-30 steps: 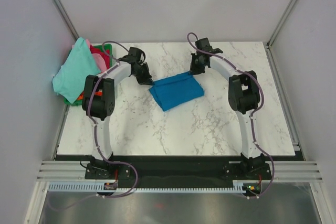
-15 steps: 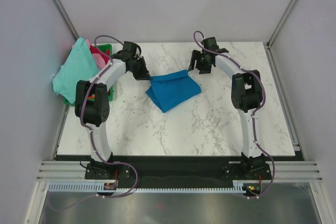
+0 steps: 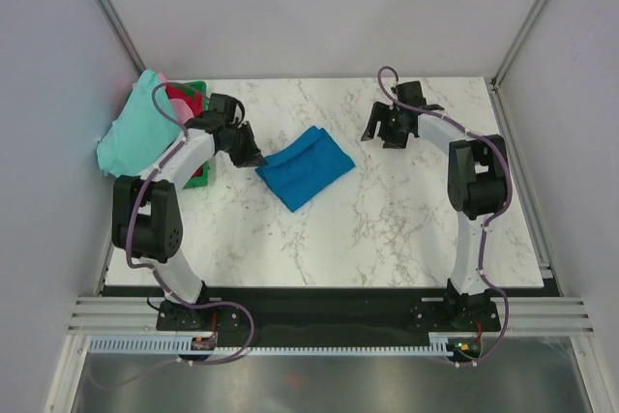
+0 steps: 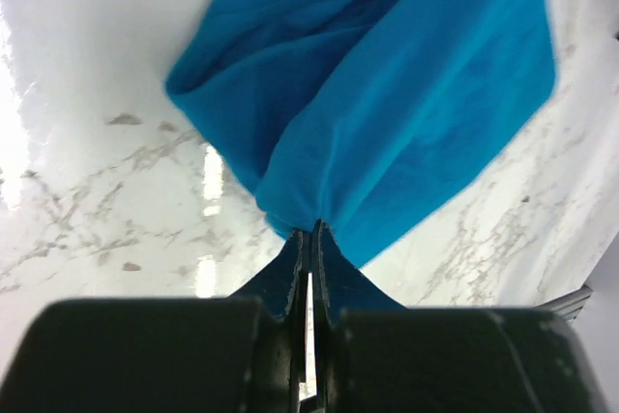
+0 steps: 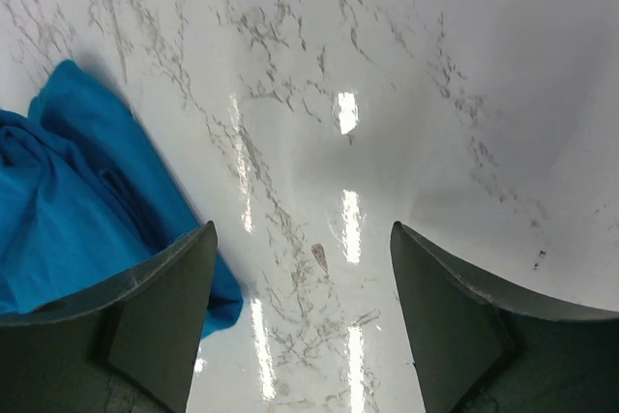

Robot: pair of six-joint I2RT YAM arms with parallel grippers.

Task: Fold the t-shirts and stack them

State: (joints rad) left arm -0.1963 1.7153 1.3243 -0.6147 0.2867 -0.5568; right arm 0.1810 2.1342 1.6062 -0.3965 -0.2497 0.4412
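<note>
Jaws of left gripper (image 4: 309,229) clamped on blue t-shirt (image 3: 305,166) corner, mid-table; right gripper (image 5: 300,239) jaws spread, clear of cloth. Heaped in green basket (image 3: 197,90), far left: mint-green t-shirt (image 3: 135,132), red t-shirt (image 3: 184,102). Since before: blue t-shirt dragged leftward, right gripper withdrawn rightward.

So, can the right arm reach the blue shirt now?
Probably yes: the right end effector, open, hovers just right of the shirt, nothing between; the left end effector pinches the opposite corner.

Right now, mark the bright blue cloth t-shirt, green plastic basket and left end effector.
bright blue cloth t-shirt (image 3: 306,167): top view, centre.
green plastic basket (image 3: 197,89): top view, far rim.
left end effector (image 4: 309,231): left wrist view, between fingertips.
</note>
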